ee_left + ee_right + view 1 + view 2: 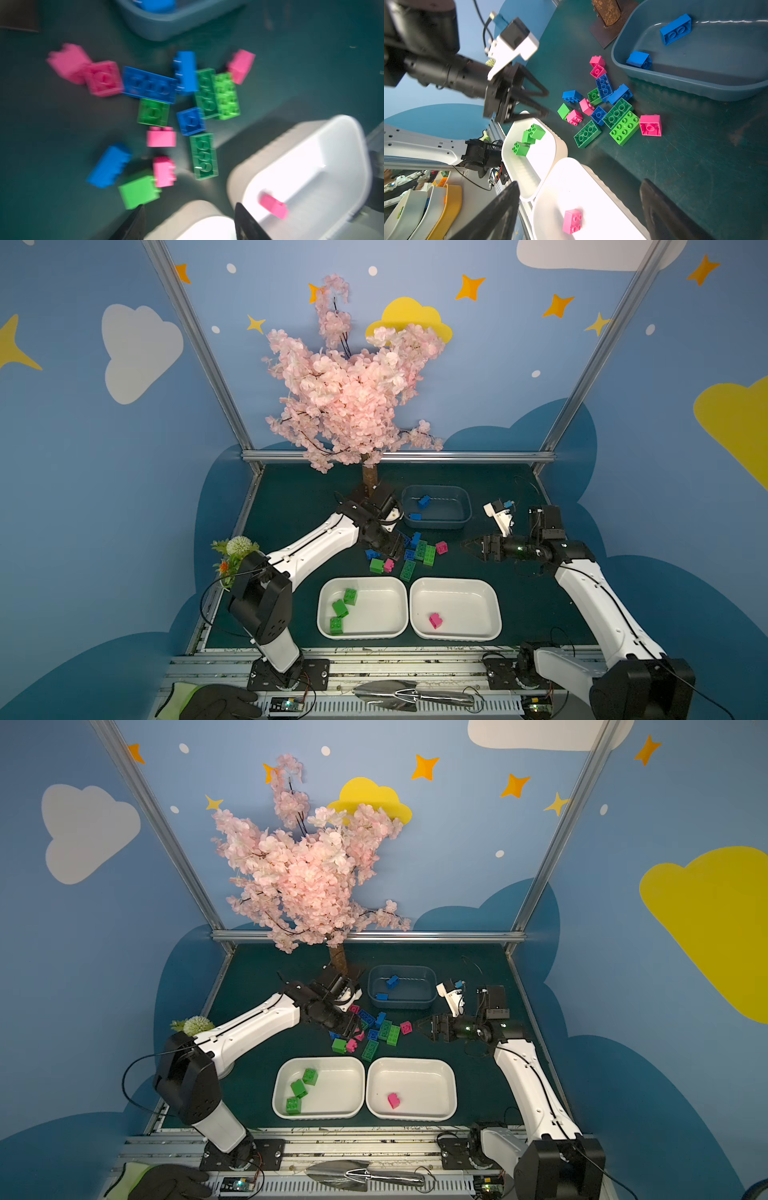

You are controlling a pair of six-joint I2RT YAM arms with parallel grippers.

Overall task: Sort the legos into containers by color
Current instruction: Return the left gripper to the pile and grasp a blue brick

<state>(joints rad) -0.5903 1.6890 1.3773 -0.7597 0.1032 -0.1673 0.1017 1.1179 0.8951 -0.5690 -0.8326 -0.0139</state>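
Observation:
Several loose legos [415, 551] [376, 1031] in green, blue and pink lie piled on the dark mat. My left gripper [395, 549] [189, 207] hovers at the pile's left edge, open and empty. Its blurred wrist view shows a green brick [139, 191] just beyond one fingertip. The left white tray [361, 581] holds three green bricks [345, 608]. One pink brick [435, 620] [572, 221] lies in the right white tray [455, 581]. Two blue bricks [424, 501] sit in the grey-blue tub [466, 506]. My right gripper [467, 546] [579, 185] is open and empty, right of the pile.
An artificial pink blossom tree with a brown trunk [369, 477] stands behind the pile, close to the left wrist. A flower pot [232, 560] sits at the left edge. A glove and a metal trowel [399, 695] lie on the front rail.

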